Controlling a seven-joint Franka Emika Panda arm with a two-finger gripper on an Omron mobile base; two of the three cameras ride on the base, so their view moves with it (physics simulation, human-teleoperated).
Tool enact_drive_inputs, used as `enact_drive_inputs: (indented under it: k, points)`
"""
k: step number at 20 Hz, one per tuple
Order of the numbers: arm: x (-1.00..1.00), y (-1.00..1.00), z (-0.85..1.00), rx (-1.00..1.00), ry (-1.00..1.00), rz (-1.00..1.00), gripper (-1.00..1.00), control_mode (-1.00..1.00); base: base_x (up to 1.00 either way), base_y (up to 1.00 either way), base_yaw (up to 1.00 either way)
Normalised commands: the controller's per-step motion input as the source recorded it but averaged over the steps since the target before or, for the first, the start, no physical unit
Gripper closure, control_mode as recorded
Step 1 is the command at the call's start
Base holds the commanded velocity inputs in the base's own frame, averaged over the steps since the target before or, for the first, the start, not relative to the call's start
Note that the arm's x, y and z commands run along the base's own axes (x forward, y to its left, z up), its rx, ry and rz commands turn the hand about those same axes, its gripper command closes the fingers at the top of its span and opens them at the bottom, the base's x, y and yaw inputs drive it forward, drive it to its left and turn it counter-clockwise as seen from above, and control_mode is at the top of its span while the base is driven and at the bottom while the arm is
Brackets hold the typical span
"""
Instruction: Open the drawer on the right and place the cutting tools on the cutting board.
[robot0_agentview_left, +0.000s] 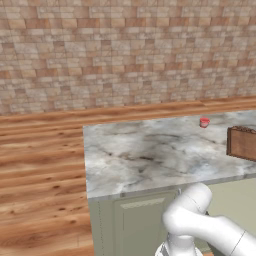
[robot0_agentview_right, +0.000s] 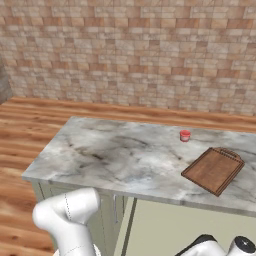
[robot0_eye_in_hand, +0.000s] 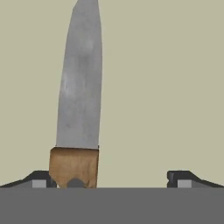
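A knife (robot0_eye_in_hand: 81, 92) with a grey blade and a brown wooden handle (robot0_eye_in_hand: 73, 166) lies on a flat pale olive floor, seemingly inside the drawer (robot0_agentview_right: 180, 225), which stands pulled out under the counter's right part. My gripper (robot0_eye_in_hand: 113, 180) hangs open right above it. The handle sits between the fingertips, close to the left one (robot0_eye_in_hand: 41, 178) and well apart from the other. On the counter to the right lies the reddish-brown cutting board (robot0_agentview_right: 214, 170) (robot0_agentview_left: 243, 142) with nothing on it.
A small red cup (robot0_agentview_right: 185, 135) (robot0_agentview_left: 204, 122) stands behind the board near the counter's back edge. The grey marble counter (robot0_agentview_right: 115, 155) ends at its left over wooden floor. A brick wall runs behind. Cabinet doors (robot0_agentview_left: 140, 225) close off the front below.
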Motion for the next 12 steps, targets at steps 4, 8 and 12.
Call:
enact_drive_inputs:
  k: [4, 8, 12]
  points:
    - [-0.02, 0.00, 0.00, 0.00, 0.00, 0.00, -1.00, -1.00, 0.00, 0.00, 0.00]
    - [-0.23, -0.02, 0.03, 0.01, -0.07, 0.00, -1.00, -1.00, 0.00, 0.00, 0.00]
    - [-0.02, 0.00, 0.01, 0.00, -0.01, 0.00, -1.00, -1.00, 0.00, 0.00, 0.00]
